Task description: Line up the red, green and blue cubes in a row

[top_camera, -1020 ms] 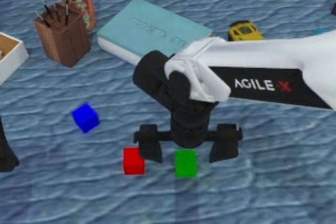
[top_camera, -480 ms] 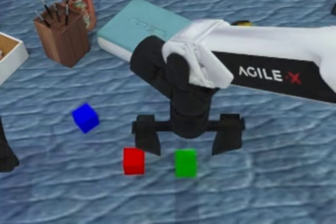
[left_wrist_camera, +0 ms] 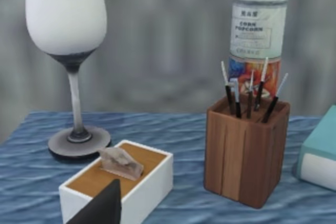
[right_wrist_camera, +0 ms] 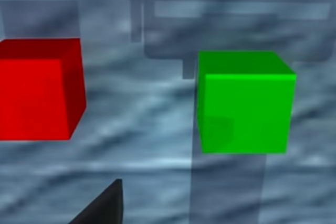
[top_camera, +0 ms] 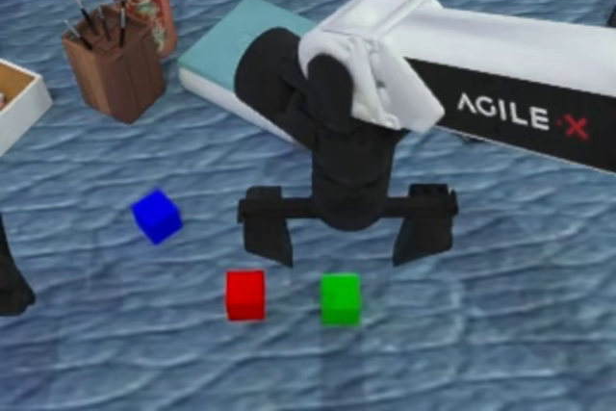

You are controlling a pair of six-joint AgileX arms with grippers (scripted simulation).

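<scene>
So the right gripper (top_camera: 346, 243) hangs over the blue surface (top_camera: 500, 334) with its jaws spread wide apart, holding nothing. The green cube (top_camera: 341, 298) sits just in front of the gap between the jaws, and the red cube (top_camera: 245, 295) is beside it, just outside the left jaw tip. The blue cube (top_camera: 157, 216) is off further left, well apart from both. The left gripper (top_camera: 10, 281) is parked at the left edge; can't tell how its jaws stand.

Table (top_camera: 539, 334) covered in rippled blue cloth, wave-like pattern throughout. Plain grey, blurred wall (left_wrist_camera: 168, 35) behind the far edge. Even, soft light; faint shadows on the cloth. No windows or floor in view.
</scene>
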